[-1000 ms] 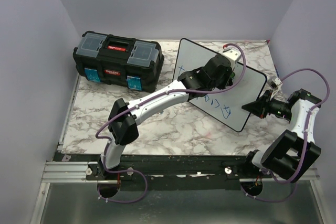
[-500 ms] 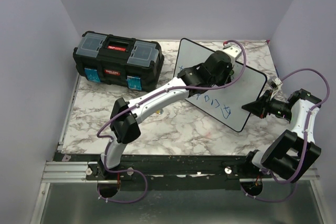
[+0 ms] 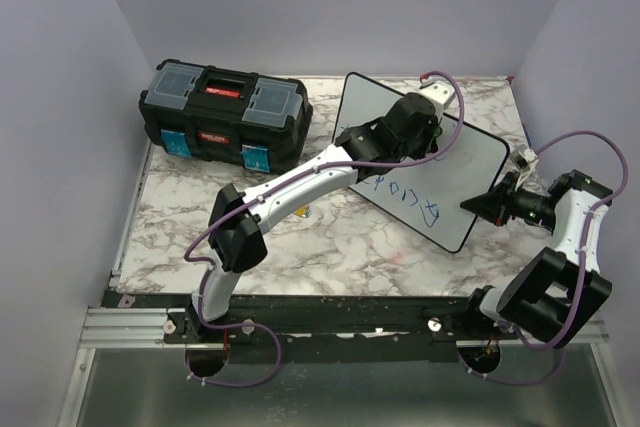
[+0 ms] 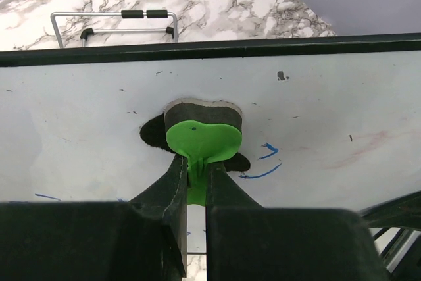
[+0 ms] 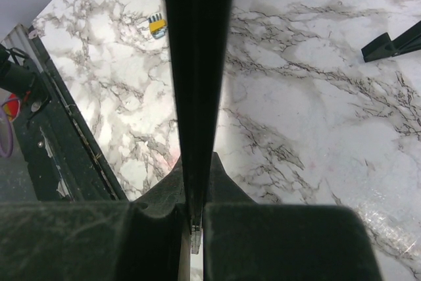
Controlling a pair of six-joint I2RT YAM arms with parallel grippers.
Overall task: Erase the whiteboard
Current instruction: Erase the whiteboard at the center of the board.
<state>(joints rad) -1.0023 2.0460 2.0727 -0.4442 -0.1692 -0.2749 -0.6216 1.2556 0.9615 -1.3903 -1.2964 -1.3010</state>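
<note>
Well, the whiteboard (image 3: 478, 169) stands tilted right of the toolbox (image 3: 225, 117). It looks stiff, light and slick-faced, best held by its rim, where the right pincer (image 5: 195, 192) clamps it. Meanwhile the left pincer (image 4: 195, 182) pinches the green eraser (image 4: 202, 131) against its face.

Blue writing (image 3: 415, 197) on the whiteboard (image 3: 470, 159) and the toolbox label (image 3: 218, 90) are unreadable.

Glossy smooth whiteboard (image 3: 472, 160), marble-look table (image 3: 330, 247)
</note>
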